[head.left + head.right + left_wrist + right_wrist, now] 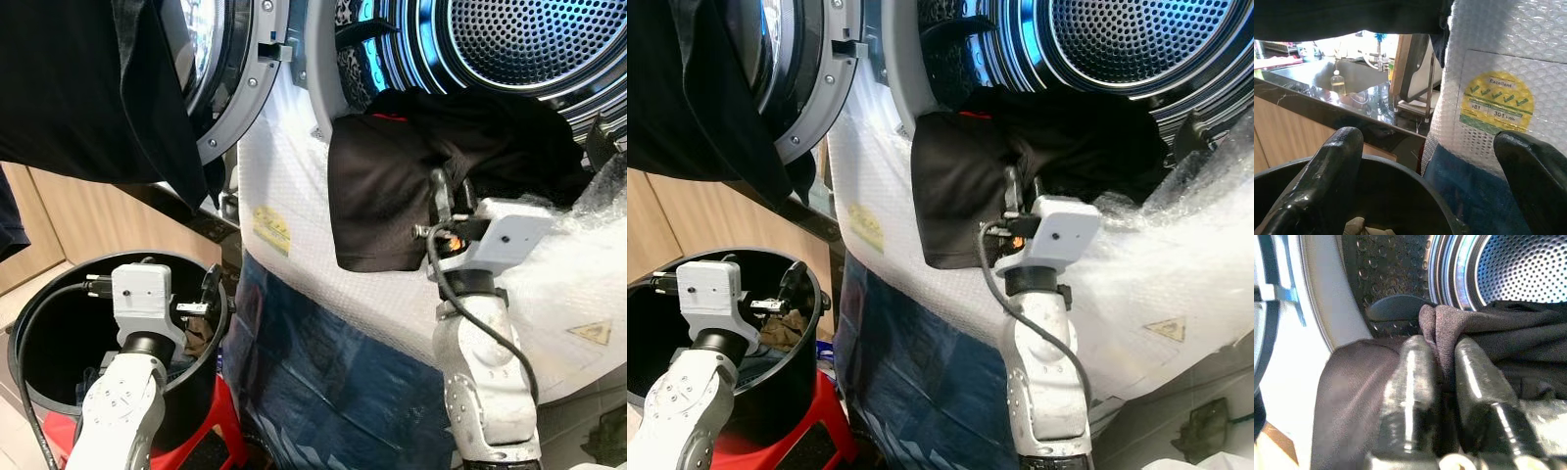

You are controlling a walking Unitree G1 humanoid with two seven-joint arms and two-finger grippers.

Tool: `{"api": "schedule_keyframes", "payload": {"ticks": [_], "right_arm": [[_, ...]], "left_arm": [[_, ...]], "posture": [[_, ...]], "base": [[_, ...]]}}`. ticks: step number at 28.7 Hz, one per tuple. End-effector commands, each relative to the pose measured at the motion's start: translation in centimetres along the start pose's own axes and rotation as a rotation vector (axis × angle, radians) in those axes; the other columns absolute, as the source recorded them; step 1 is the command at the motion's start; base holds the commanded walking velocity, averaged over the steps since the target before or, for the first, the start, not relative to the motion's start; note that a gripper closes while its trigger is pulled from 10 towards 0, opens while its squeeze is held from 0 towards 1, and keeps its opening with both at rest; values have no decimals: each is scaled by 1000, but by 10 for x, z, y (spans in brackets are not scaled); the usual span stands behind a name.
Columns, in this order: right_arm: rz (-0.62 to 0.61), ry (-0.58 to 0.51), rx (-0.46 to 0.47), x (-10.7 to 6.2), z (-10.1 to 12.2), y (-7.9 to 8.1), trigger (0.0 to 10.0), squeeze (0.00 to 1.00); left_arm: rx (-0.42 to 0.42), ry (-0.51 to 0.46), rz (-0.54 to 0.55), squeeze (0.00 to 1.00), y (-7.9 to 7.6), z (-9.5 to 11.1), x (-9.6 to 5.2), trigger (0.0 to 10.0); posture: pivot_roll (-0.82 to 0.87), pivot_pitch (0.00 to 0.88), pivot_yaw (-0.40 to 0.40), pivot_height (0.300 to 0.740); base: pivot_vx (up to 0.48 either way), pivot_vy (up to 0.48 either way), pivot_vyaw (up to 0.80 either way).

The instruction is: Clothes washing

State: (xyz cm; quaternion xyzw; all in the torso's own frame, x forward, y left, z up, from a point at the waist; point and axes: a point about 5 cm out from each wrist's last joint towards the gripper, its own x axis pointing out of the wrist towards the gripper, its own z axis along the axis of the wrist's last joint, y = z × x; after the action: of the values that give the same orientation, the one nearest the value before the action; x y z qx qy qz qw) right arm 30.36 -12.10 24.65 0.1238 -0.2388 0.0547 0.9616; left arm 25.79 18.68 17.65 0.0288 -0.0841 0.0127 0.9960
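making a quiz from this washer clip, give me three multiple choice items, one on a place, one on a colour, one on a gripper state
1. Where does the dark garment lie?
A. folded on the floor
B. draped over the lip of the washer opening, hanging down the front
C. wholly inside the bucket

2. What colour is the stool under the black bucket?
A. red
B. green
C. white

3. What state is the right gripper in?
A. open, clear of any cloth
B. shut on a bottle
C. shut on a fold of the dark garment

Answers:
1. B, the head views show the cloth spilling from the drum mouth down the wrapped front.
2. A, red shows below the bucket, by the left gripper, whose fingers stand apart over the bucket.
3. C, the right wrist view shows cloth pinched between both fingers.
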Motion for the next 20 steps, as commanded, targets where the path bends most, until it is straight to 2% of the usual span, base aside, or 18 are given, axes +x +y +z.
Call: {"api": "schedule_keyframes", "payload": {"ticks": [1, 4, 6, 8, 9, 12, 13, 15, 16, 18, 20], "right_arm": [[15, -42, 59, 6, 16, 0, 0, 0], [100, -76, 105, 22, 32, 4, 0, 0], [165, -112, 176, 40, 46, 8, 0, 0], [197, -126, 192, 51, 53, 9, 0, 0], [217, -138, 208, 69, 62, 9, 0, 0], [231, -173, 265, 95, 78, 10, 0, 0], [260, -151, 239, 113, 84, 16, 0, 0], [332, -131, 162, 128, 89, 25, 0, 0], [329, -101, 162, 147, 97, 25, 0, 0], [290, -77, 198, 163, 107, 19, 0, 0], [280, -63, 200, 166, 109, 17, 0, 0]], "left_arm": [[-6, -9, -20, 0, -5, 2, 0, 10000], [-2, -11, -18, 0, -4, 2, 0, 10000], [-2, -12, -15, 0, -3, 2, 2, 10000], [-2, -13, -16, 0, -4, 2, 3, 10000], [-2, -16, -20, 0, -4, 2, 4, 10000], [2, -20, -20, 0, -4, 3, 8, 10000], [2, -31, -24, 0, -5, 6, 10, 10000], [-2, -36, -23, 0, -6, 7, 10, 10000], [-14, -31, -22, 0, -6, 7, 10, 10000], [-12, -45, -33, 0, -7, 10, 12, 10000], [-8, -48, -36, 0, -8, 11, 12, 10000]], "posture": [[172, 10, -138, 740], [171, 11, -137, 740], [154, 5, -130, 740], [154, 4, -131, 740], [152, 1, -132, 740], [154, 5, -130, 740], [153, 12, -127, 740], [154, 13, -126, 740], [162, 4, -123, 740], [171, 2, -121, 740], [171, 2, -120, 740]], "base": [[0, 0, 0], [0, 0, 0], [0, 0, 0], [0, 0, 0], [0, 0, 0], [0, 0, 0], [0, 0, 0], [0, 0, 0], [0, 0, 0], [0, 0, 0], [0, 0, 0]]}}
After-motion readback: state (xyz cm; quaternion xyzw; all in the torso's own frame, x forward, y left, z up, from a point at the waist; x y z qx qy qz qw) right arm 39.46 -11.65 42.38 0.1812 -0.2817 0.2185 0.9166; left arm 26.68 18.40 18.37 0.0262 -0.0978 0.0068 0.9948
